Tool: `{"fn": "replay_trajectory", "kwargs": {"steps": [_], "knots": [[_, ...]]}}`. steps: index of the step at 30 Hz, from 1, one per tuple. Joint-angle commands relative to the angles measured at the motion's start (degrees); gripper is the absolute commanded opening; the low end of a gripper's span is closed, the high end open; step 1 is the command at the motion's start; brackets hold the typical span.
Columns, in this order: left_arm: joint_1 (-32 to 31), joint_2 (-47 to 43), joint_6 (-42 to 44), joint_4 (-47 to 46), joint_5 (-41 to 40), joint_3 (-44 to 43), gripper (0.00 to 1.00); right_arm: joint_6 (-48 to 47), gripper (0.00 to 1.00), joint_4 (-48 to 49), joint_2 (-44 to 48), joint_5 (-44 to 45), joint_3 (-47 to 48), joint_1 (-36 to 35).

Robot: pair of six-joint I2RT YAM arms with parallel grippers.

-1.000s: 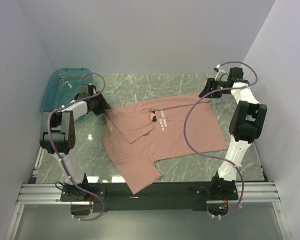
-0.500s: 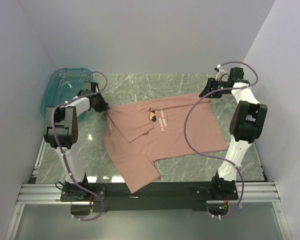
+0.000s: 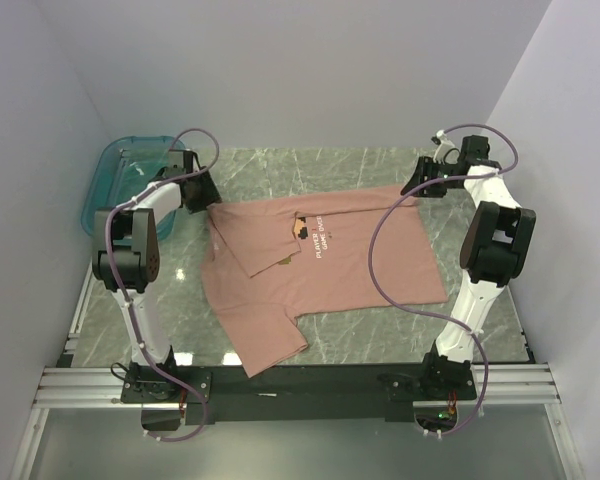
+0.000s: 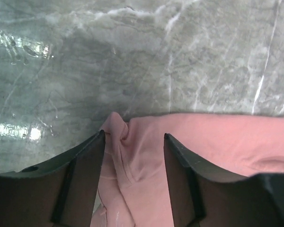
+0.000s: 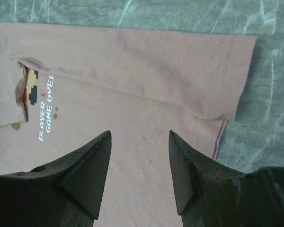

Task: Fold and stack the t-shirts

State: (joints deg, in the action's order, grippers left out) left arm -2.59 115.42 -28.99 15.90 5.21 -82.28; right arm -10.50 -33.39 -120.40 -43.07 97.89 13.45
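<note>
My left arm [image 3: 130, 255], white and black links jointed at a raised elbow, climbs from its base at the near edge and reaches to the far left. At its end my left gripper [image 3: 202, 190], black with two fingers, sits low and points rightward. In the wrist view its dark fingers [image 4: 80, 175] stand apart with a clear gap. My right arm [image 3: 490, 245], built the same, stands taller and stretches to the far right. My right gripper [image 3: 415, 185] angles down and leftward, its fingers [image 5: 85, 170] likewise spread, closing on nothing.
</note>
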Motion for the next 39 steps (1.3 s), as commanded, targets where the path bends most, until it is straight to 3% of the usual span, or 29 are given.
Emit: {"fn": "replay_trajectory", "kwargs": {"steps": [1, 5, 14, 19, 27, 39], "knots": [[-0.92, -7.12, 3.59, -0.43, 0.15, 0.1, 0.59, -0.48, 0.59, 1.39, 1.74, 0.09, -0.94, 0.26], [-0.84, -15.72, 3.43, -0.17, -2.31, 6.85, 0.57, -1.45, 0.59, 1.04, 3.5, -0.7, -3.22, 0.26], [-0.75, -26.47, -2.12, -2.45, -0.2, 24.78, 0.4, -3.38, 0.59, 0.16, 5.17, -2.11, -5.86, 0.7], [-0.84, -23.93, -2.12, -2.02, -0.47, 25.86, 0.33, -3.03, 0.59, 0.17, 5.88, -2.55, -6.3, 0.96], [-1.37, -20.32, -1.42, -0.96, -3.19, 24.72, 0.33, -2.86, 0.59, 0.17, 6.14, -2.11, -7.54, 1.58], [-2.59, -15.75, -0.8, 0.01, -2.66, 23.22, 0.31, -4.26, 0.37, -6.86, -0.8, 3.6, -4.29, 0.61]]}}
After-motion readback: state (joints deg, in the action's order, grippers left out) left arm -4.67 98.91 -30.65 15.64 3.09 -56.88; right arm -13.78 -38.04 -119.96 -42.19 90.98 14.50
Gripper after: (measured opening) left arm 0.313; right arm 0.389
